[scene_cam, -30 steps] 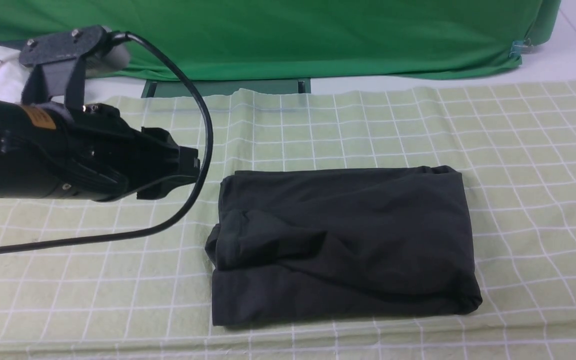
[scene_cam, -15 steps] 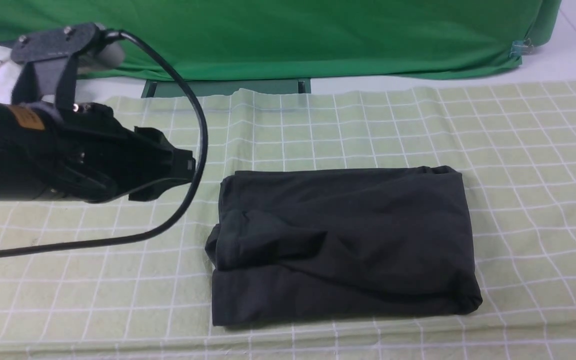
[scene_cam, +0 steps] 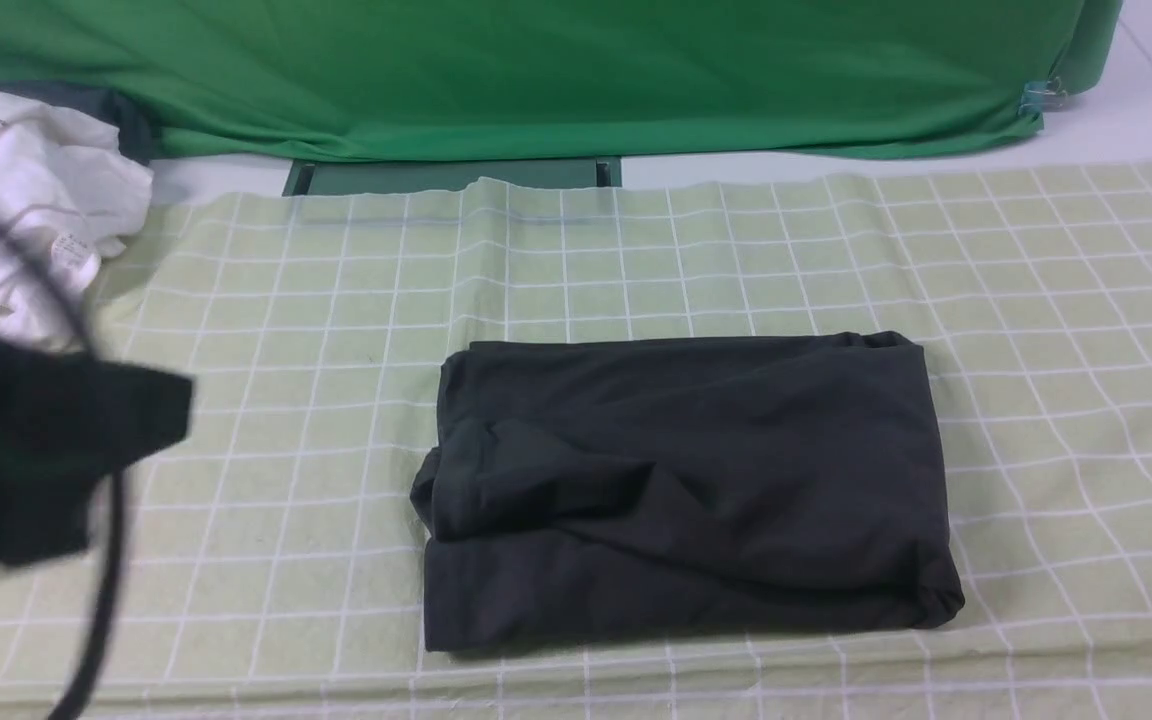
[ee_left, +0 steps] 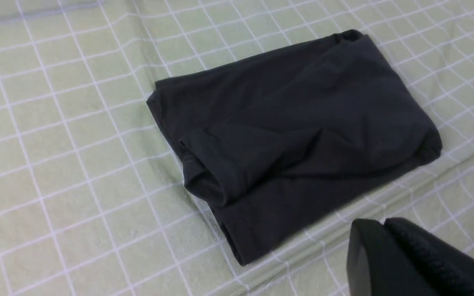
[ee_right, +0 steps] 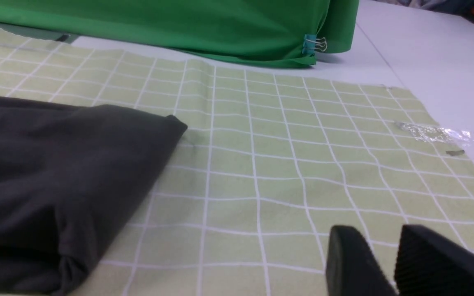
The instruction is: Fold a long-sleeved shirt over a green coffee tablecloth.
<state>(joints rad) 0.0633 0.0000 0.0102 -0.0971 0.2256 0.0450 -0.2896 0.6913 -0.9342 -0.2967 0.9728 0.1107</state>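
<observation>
Long-sleeved shirt (scene_cam: 686, 490) lies folded into a compact rectangle on the green coffee tablecloth (scene_cam: 636, 260), well off to the right of the left end effector (ee_left: 385, 246) and to the left of the right end effector (ee_right: 385, 259). Folding looks done, judged from the tidy bundle; step in hand reads as pulling clear. To do it well: lift away high and outward, don't drag a finger or the cable (scene_cam: 101, 590) across the cloth or catch the loose rolled lip on the bundle's left edge.

Left end effector: fingers pressed together, nothing between them, touching neither shirt nor cloth in the left wrist view. In the front view it is a blurred dark mass at the left edge.

Right end effector: fingers slightly apart, a narrow gap showing, holding nothing, hanging over bare checked cloth near the shirt's right end; not in the front view.

White garment (scene_cam: 26, 200) sits bunched beyond the left end effector, by the bright green sheet (scene_cam: 536, 70).
</observation>
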